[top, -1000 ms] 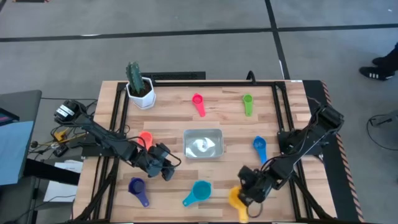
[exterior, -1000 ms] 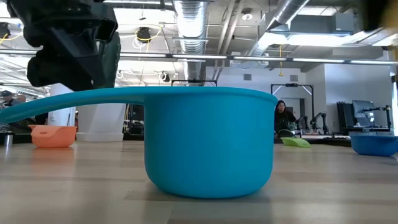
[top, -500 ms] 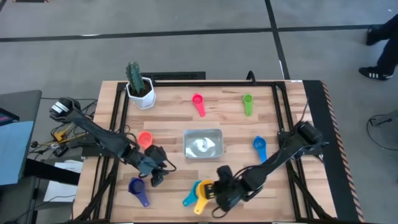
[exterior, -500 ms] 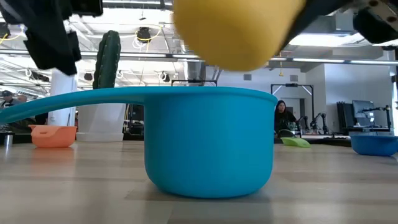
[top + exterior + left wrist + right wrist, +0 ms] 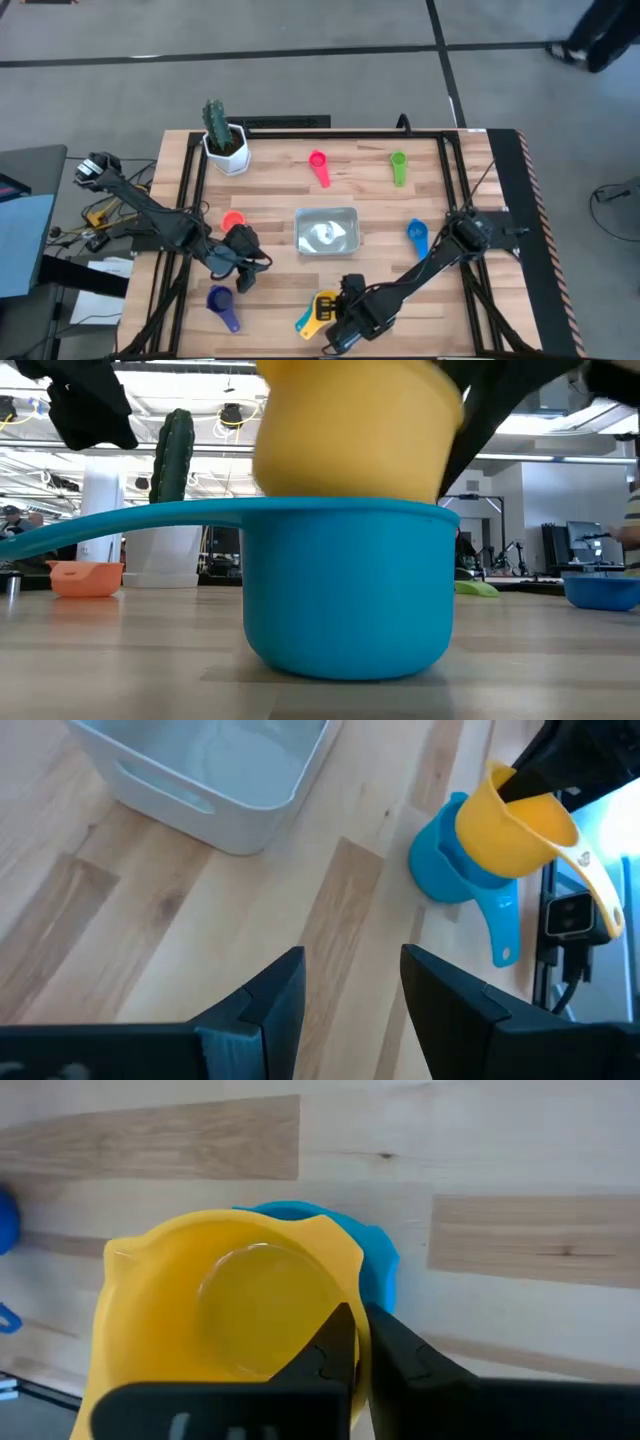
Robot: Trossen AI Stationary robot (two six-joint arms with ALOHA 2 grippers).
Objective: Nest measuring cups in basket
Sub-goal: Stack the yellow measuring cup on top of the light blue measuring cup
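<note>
My right gripper (image 5: 343,308) is near the table's near edge and is shut on the yellow-orange cup (image 5: 350,430). That cup's bottom sits tilted in the mouth of the teal cup (image 5: 350,590), which stands on the wood. My left gripper (image 5: 352,982) is open and empty. It hovers left of them, between the orange-red cup (image 5: 232,220) and the purple cup (image 5: 221,302). The clear basket (image 5: 326,231) rests on its base at the table's middle. The pink cup (image 5: 319,166), green cup (image 5: 398,166) and blue cup (image 5: 418,237) lie apart on the table. My right gripper pinches the yellow-orange cup's rim wall (image 5: 345,1285), one finger inside the bowl and one outside. The fingers come slanting down from the table's right. The cup is tilted, its lower part in the teal cup's mouth (image 5: 375,1265) and its handle (image 5: 598,900) sticking out free.
A white hexagonal pot with a cactus (image 5: 222,140) stands at the far left corner. Black frame rails (image 5: 190,190) run along the table's left, right and far sides. Bare wood lies between the basket and the teal cup. A person (image 5: 600,35) walks on the floor beyond the table.
My right gripper has carried the yellow-orange cup from the near right part of the table toward the left. It has brought the cup into the teal cup's mouth, and the teal cup has shifted a little. My left gripper has drifted toward the table's left, staying open.
</note>
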